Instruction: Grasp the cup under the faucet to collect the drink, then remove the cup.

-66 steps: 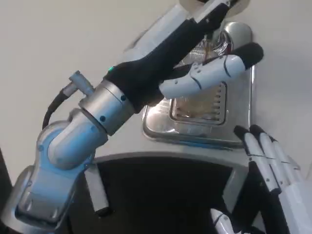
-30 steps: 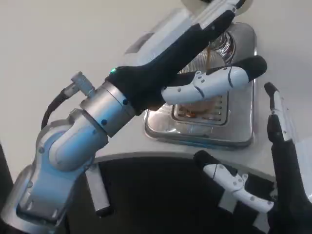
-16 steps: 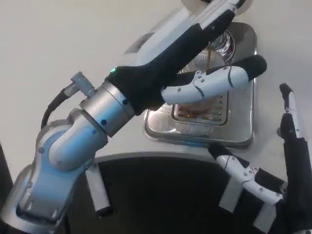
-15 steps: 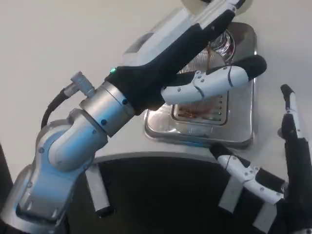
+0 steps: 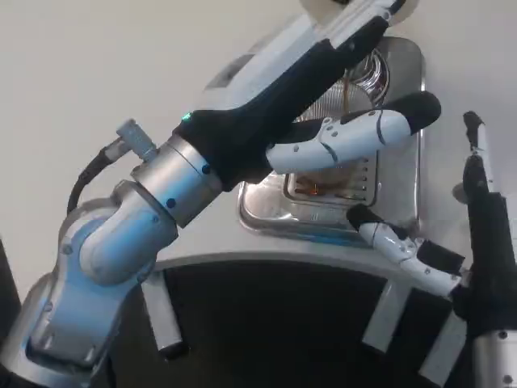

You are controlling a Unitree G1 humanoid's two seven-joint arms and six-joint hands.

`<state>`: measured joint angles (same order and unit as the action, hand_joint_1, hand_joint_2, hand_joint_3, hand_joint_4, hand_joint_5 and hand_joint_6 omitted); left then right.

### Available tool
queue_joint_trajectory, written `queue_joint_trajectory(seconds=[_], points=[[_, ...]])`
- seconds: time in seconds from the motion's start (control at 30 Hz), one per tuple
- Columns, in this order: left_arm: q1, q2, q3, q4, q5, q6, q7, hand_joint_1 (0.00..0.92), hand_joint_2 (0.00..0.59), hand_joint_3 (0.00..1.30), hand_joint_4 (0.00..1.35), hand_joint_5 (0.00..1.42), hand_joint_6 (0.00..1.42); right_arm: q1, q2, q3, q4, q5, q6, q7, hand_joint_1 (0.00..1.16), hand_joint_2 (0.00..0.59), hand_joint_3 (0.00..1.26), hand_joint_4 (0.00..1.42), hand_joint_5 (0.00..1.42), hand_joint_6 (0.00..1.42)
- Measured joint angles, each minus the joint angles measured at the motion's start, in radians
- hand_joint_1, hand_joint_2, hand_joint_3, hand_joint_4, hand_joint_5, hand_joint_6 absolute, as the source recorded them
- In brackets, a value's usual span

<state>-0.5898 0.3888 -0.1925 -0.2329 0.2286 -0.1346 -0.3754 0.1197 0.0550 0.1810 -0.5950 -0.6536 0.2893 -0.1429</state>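
Observation:
A clear ribbed cup (image 5: 368,81) stands on the steel drip tray (image 5: 401,218) under the faucet, and a thin brown stream (image 5: 346,95) runs down into it. Brown liquid shows low in the cup. My left hand (image 5: 319,77) reaches in from the lower left and stays open above the cup, not holding it. The hand hides most of the cup. My right hand (image 5: 468,242) hangs at the tray's right edge, holding nothing, with its fingers spread.
The dispenser's round top (image 5: 404,8) shows at the upper edge. White tabletop stretches to the left. A dark opening (image 5: 266,323) lies below the table's curved front edge.
My right hand has shifted and turned beside the tray's right edge. My left hand has stayed above the cup while the brown stream keeps running.

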Motion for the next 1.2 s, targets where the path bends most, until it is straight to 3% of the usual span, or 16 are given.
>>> queue_joint_trajectory(seconds=[0.7, 1.2], points=[[0.008, -0.002, 0.021, 0.009, 0.005, -0.018, 0.018, 0.000, 0.230, 0.00, 0.00, 0.00, 0.00, -0.117, -0.033, -0.020, 0.129, 0.100, -0.006, 0.016, 1.03, 0.159, 0.00, 0.00, 0.04, 0.23], [0.093, -0.078, 0.210, 0.041, -0.028, -0.055, 0.231, 0.000, 0.230, 0.00, 0.00, 0.00, 0.00, -0.170, -0.044, -0.018, 0.204, 0.135, -0.035, 0.014, 1.02, 0.144, 0.01, 0.01, 0.06, 0.24]])
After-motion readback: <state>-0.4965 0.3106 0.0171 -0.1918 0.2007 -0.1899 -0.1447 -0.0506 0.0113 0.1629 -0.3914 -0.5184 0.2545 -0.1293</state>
